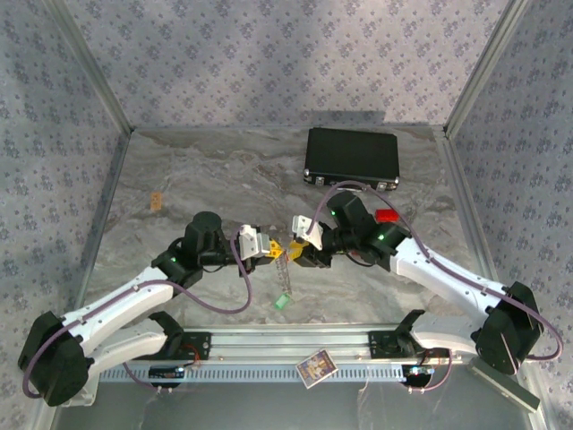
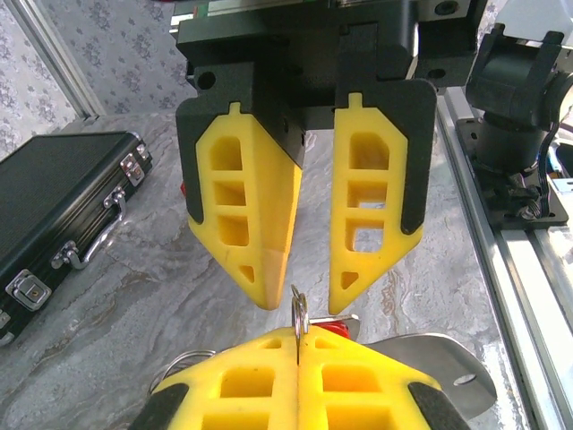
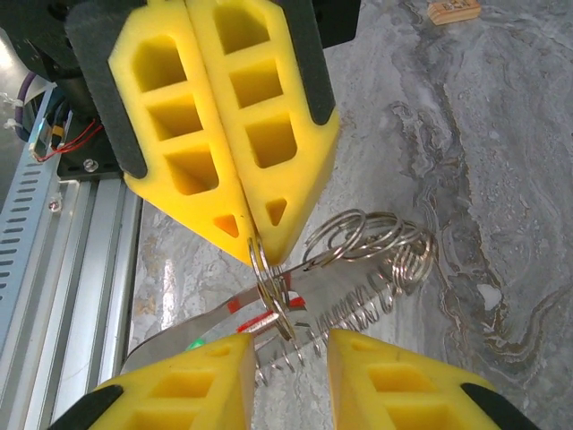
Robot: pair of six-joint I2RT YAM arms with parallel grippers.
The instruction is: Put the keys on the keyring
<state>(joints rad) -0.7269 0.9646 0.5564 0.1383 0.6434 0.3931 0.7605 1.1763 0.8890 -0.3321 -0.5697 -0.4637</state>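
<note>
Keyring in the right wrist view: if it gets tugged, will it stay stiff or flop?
Probably floppy: the keyring, pinched by the shut left gripper, has a loose wire coil trailing from it. Thin wire suggests it is light. Smooth metal may swivel or slip in the grip.

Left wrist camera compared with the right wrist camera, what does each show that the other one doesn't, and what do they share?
Left wrist view: a black latched case off to one side. Right wrist view: a small tan piece farther off, and thin red wires beside the left arm. Both: the left gripper shut on the keyring, facing the open right gripper.
</note>
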